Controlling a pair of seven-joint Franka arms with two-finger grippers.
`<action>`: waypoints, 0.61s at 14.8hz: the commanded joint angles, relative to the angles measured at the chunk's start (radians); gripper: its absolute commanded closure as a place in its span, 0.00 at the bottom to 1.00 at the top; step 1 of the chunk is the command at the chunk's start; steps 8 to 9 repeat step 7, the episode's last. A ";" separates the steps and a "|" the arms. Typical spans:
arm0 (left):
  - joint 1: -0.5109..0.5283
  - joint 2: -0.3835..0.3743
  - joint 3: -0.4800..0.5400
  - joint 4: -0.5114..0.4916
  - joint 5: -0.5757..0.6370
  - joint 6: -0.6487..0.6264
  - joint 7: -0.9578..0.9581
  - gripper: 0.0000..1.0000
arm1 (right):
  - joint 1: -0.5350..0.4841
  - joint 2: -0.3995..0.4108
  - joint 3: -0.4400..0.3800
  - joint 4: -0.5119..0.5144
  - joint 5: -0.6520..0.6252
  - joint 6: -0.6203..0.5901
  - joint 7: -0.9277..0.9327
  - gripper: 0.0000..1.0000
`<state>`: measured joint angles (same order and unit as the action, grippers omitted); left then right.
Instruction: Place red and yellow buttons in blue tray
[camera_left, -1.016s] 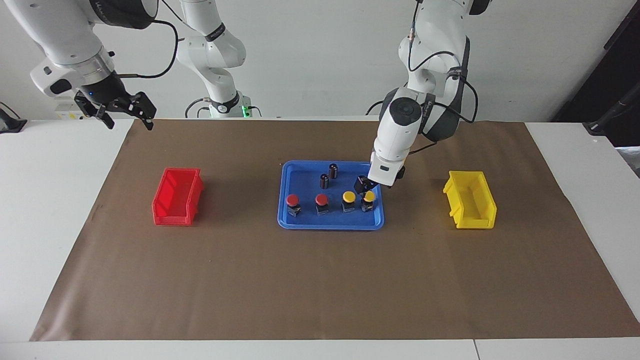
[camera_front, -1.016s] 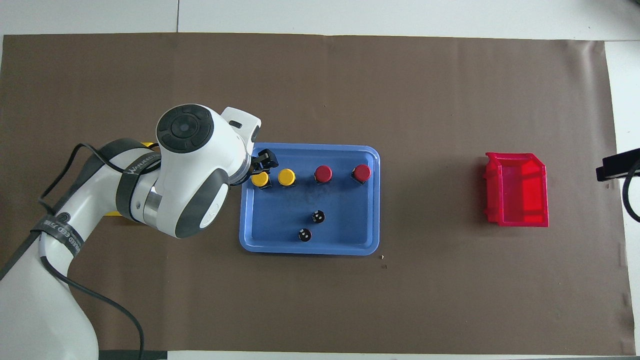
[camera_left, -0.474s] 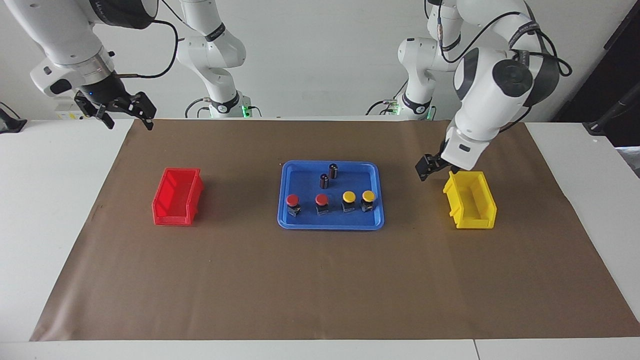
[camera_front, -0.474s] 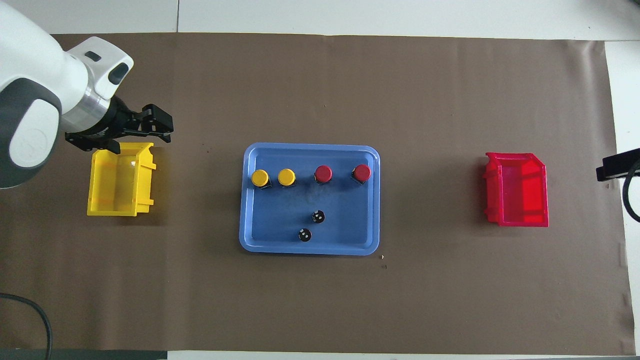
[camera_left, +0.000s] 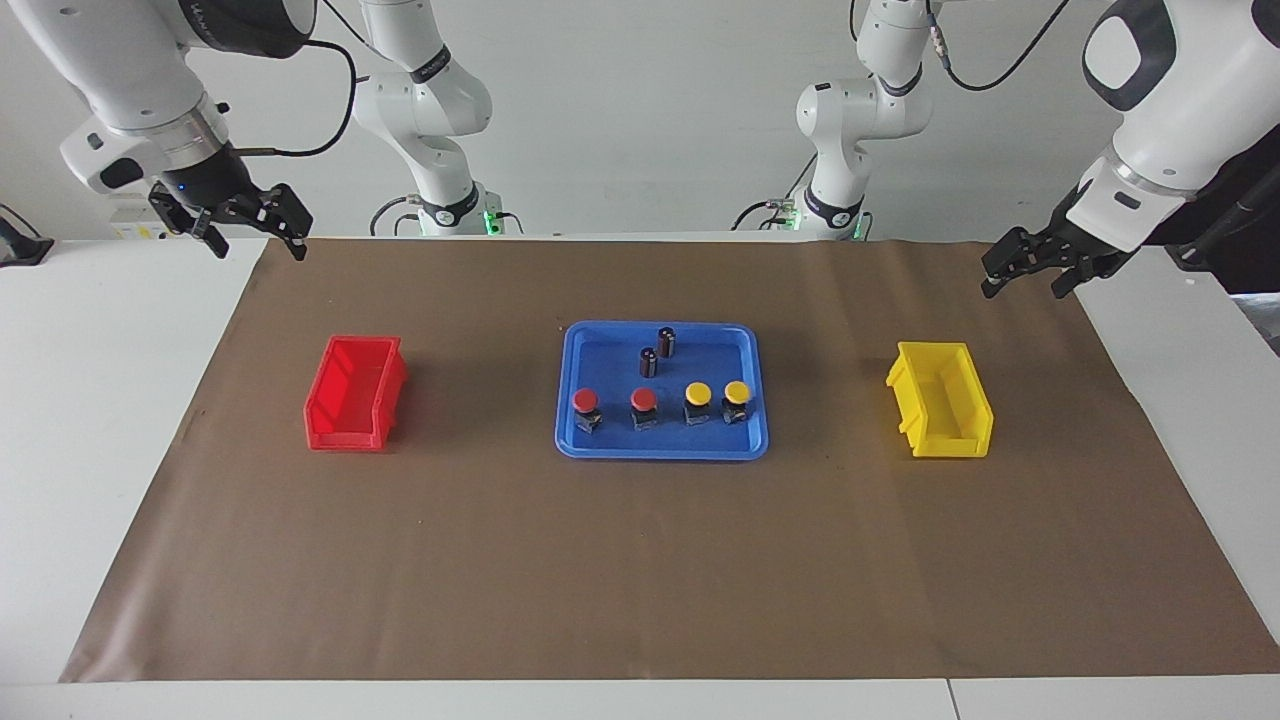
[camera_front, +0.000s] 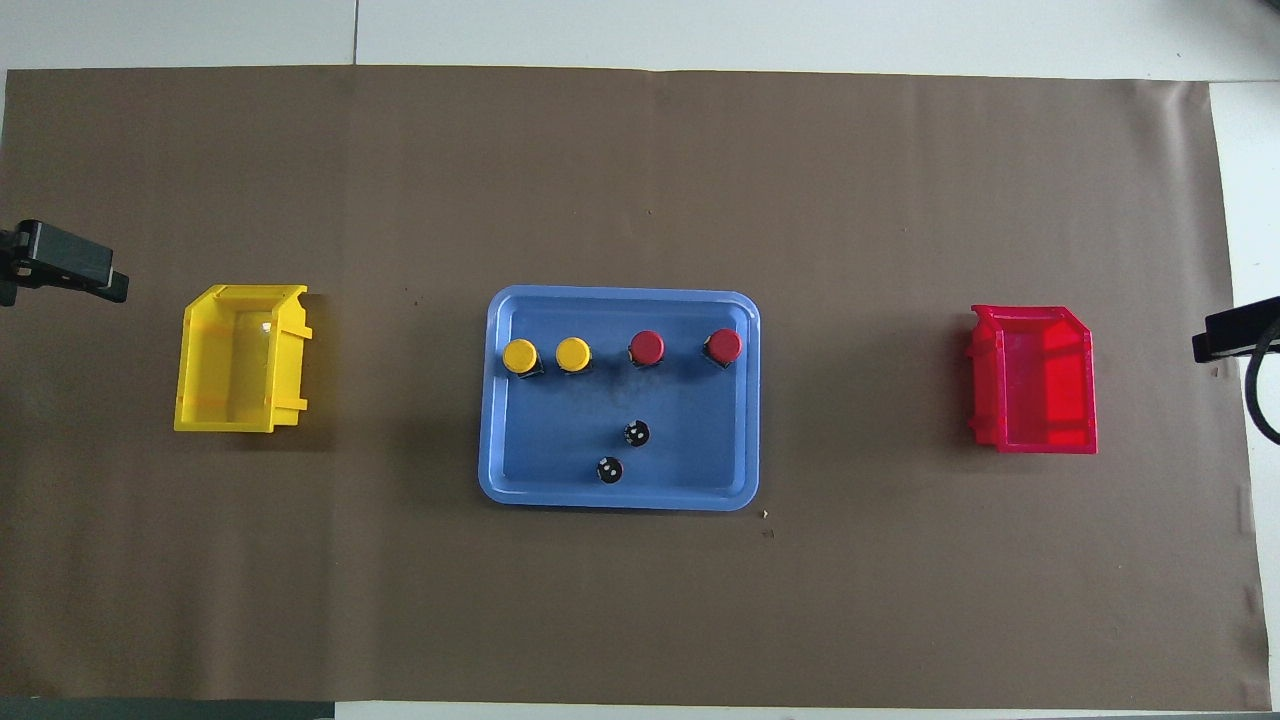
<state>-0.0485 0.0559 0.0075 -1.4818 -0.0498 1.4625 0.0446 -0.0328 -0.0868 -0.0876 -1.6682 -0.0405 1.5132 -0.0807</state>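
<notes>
The blue tray (camera_left: 612, 355) lies mid-table and also shows in the overhead view (camera_front: 560, 440). In it stand two red buttons (camera_left: 585, 402) (camera_left: 643, 401) and two yellow buttons (camera_left: 697, 395) (camera_left: 737, 393), upright in a row along the side farther from the robots. Overhead, the yellow ones (camera_front: 520, 356) (camera_front: 573, 353) and the red ones (camera_front: 646, 347) (camera_front: 723, 345) form the same row. My left gripper (camera_left: 1025, 283) is open and empty, raised over the mat's edge at the left arm's end. My right gripper (camera_left: 258, 240) is open and empty, waiting over the mat's corner at the right arm's end.
Two dark capless cylinders (camera_left: 666, 342) (camera_left: 649, 362) stand in the tray, nearer to the robots than the buttons. A yellow bin (camera_left: 941, 398) sits toward the left arm's end and a red bin (camera_left: 356, 392) toward the right arm's end. A brown mat (camera_left: 640, 560) covers the table.
My left gripper moved away from the end yellow button, rose from the tray, passed the yellow bin and swung out to the left arm's end of the table. The right arm has not moved.
</notes>
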 joint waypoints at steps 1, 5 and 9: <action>-0.008 -0.030 -0.009 0.005 0.004 -0.051 0.015 0.00 | -0.012 -0.005 0.008 0.004 0.002 -0.005 -0.016 0.00; -0.014 -0.041 -0.009 0.005 0.004 -0.054 0.012 0.00 | -0.012 -0.005 0.008 0.002 0.002 -0.005 -0.016 0.00; -0.016 -0.041 -0.011 0.005 0.004 -0.054 0.009 0.00 | -0.012 -0.005 0.008 0.004 0.002 -0.005 -0.016 0.00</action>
